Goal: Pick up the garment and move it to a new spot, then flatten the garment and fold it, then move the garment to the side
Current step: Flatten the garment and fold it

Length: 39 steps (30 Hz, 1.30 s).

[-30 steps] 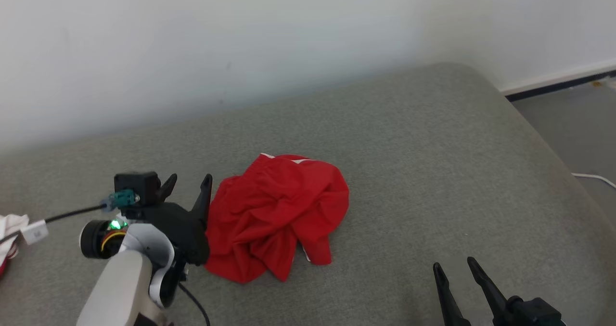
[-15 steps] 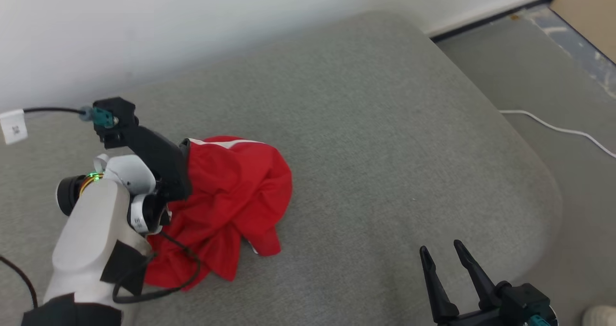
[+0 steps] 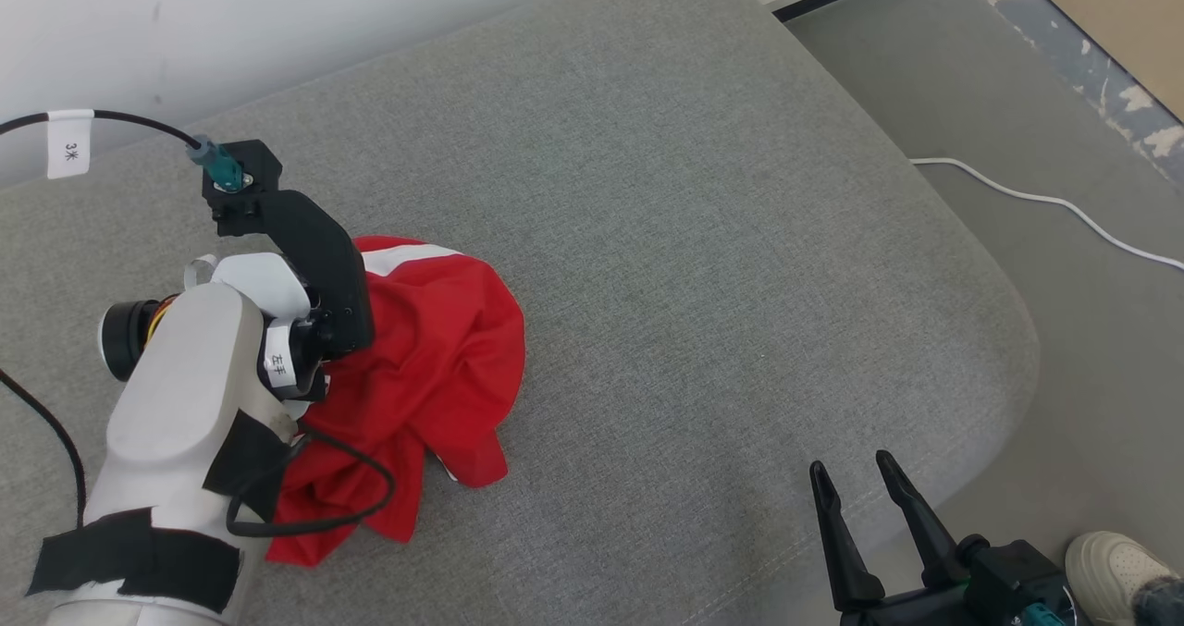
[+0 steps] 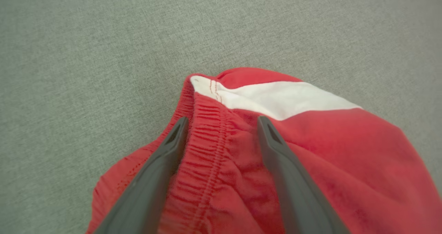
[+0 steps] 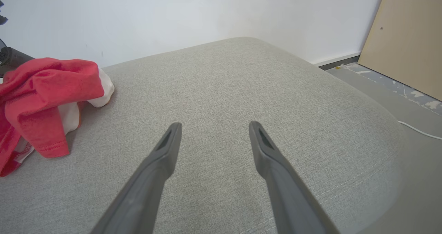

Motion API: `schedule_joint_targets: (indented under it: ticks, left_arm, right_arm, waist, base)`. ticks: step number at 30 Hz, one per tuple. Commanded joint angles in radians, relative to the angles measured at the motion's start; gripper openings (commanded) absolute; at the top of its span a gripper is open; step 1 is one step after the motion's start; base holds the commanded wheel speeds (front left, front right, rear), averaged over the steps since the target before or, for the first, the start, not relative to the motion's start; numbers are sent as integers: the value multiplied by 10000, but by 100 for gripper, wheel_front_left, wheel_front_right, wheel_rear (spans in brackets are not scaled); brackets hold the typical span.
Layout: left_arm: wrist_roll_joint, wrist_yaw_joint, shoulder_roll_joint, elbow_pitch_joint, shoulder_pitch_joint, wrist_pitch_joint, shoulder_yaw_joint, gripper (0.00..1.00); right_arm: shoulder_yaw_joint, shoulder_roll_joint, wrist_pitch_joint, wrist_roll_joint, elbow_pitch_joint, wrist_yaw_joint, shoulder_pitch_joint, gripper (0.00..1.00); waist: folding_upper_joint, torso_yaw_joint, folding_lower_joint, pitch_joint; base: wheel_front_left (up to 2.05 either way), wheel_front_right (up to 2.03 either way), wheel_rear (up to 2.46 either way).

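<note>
Two spread claws: left claw (image 4: 221, 123), labelled "左手", straddles red garment (image 4: 345, 151); right claw (image 3: 849, 464) hovers; cable tag (image 3: 69, 145) reads "3米".

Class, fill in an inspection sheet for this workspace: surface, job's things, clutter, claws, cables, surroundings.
Surface: grey cushion, mostly bare.
Job's things: red shorts with a white stripe, crumpled.
Clutter: nothing seen.
Claws: left claw open, fingers either side of the waistband; right claw open over bare cushion.
Cables: black cable with white tag by the left arm; white cable on the floor.
Surroundings: white wall, grey floor, a shoe.
</note>
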Motion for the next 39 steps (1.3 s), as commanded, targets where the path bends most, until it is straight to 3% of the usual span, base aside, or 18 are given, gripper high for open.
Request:
schedule_joint_targets:
  ticks: [1,3,4,5,6,12,26,33,39]
  left_arm:
    - [94,38,48,19,-113,92,-55,100]
    - [80,16,10,-83,-99,195,-117,100]
    - [19,-71,-58,-157,-71,175,-138,47]
    - [-64,-162,-144,-230,-26,142,-156,12]
    - [-117,-257,-196,-308,14,56,-167,0]
    - [-301,-454,-522,-960,81,-1341,-82,0]
    - [-571,-1661,-1106,-2700,-1394,-6935,-437,0]
    - [-1140,-1976,-1129,-2738,-1157,-7596,-1131,0]
    - [-1416,-2075,-1055,-2787,210,-7444,-2077,0]
  right_arm:
    - [-26,56,-45,-29,-46,-22,83,100]
    - [-14,79,-46,-66,-79,-22,107,100]
    - [-4,91,-46,-74,-96,-22,104,100]
    - [11,103,-47,-76,-106,-22,99,100]
    - [36,110,-47,-71,-100,-22,84,100]
    - [211,74,-48,4,-10,-22,-131,100]
    - [438,-45,-49,169,251,-22,-351,100]
    - [295,-57,-47,191,192,-22,-299,100]
    - [158,-66,-35,209,95,-22,-228,100]
  waist:
    - [-1,4,-1,-8]
    - [-1,8,-1,-4]
    - [-1,12,-1,6]
    - [-1,19,-1,12]
    - [-1,26,-1,17]
    - [-1,65,-1,-25]
    - [-1,90,-1,-405]
    - [-1,318,-1,-476]
    - [-1,1200,-1,-383]
  base:
    - [0,0,0]
    - [0,0,0]
    - [0,0,0]
    - [0,0,0]
    - [0,0,0]
    - [0,0,0]
    - [0,0,0]
    - [0,0,0]
    - [0,0,0]
